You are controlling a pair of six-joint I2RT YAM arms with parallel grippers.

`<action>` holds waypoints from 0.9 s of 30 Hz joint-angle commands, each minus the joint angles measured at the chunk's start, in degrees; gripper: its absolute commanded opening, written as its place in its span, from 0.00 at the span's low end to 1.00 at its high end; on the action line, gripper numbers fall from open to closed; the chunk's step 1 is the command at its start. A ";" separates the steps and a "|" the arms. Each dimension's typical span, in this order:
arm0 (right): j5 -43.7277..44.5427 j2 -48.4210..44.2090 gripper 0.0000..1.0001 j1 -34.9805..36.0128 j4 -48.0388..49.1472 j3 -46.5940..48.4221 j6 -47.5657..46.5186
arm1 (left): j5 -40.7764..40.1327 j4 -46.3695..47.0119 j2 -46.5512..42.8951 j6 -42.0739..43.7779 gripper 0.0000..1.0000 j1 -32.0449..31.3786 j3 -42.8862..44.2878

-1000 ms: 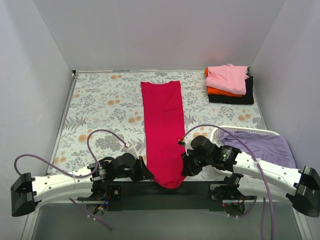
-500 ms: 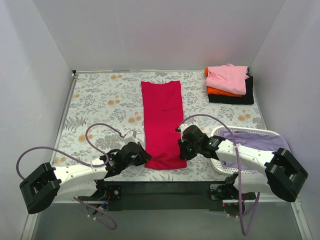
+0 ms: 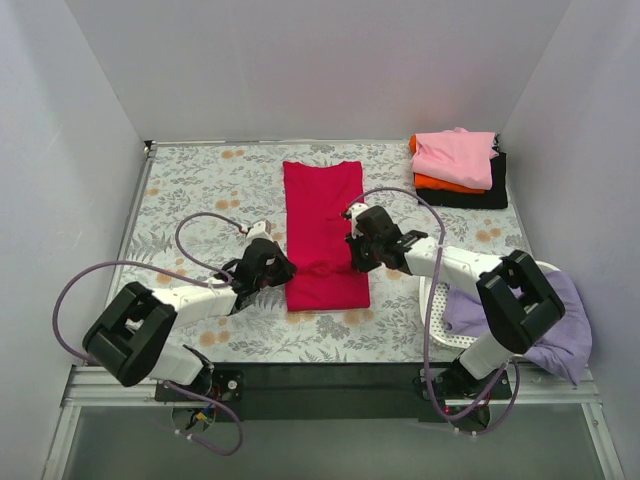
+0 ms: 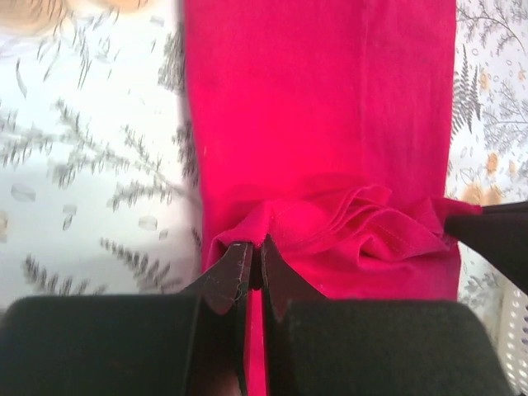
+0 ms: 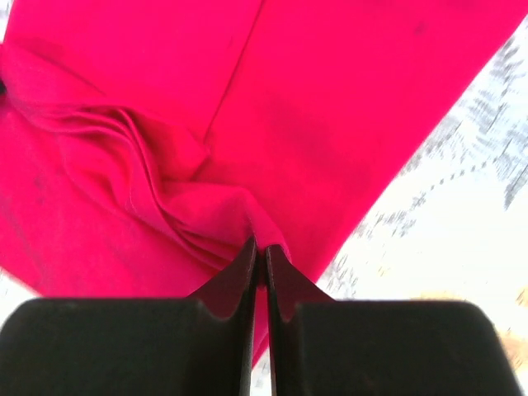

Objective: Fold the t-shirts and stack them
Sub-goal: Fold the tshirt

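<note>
The left gripper (image 4: 254, 247) is clamped on the left end of a bunched hem of the crimson-red t-shirt (image 3: 322, 215), with cloth pinched between its closed fingers. The right gripper (image 5: 260, 247) is likewise clenched on the right end of the same hem. The hem is held rumpled between the two grippers, over the doubled near part of the shirt, which is laid lengthwise at the centre of the floral table (image 3: 200, 200). At the far right corner, a pink t-shirt (image 3: 455, 155) is stacked on an orange t-shirt (image 3: 438, 183) and a black t-shirt (image 3: 470, 198). A lavender t-shirt (image 3: 535, 312) is draped over the white basket (image 3: 430, 300) at the near right.
</note>
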 commanded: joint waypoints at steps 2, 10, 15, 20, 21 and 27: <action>0.37 4.14 0.01 -2.58 2.47 6.38 -2.63 | 2.20 5.24 5.16 6.46 0.00 3.56 7.06; -0.34 8.89 0.01 -5.66 1.85 13.15 -3.95 | 7.03 8.57 10.35 9.46 0.00 8.49 12.35; -0.34 11.79 0.01 -7.77 0.01 17.99 -4.83 | 9.23 9.89 15.71 11.13 0.00 10.43 16.04; -2.27 13.64 0.01 -9.27 -0.52 20.19 -5.27 | 11.06 10.42 19.49 12.97 0.00 11.74 19.64; -2.44 14.17 0.01 -9.53 -0.61 20.80 -5.36 | 11.43 10.34 20.11 13.23 0.00 12.01 20.17; -2.62 16.63 0.01 -10.41 -0.96 22.65 -5.71 | 12.92 9.99 24.77 15.52 0.00 12.89 24.30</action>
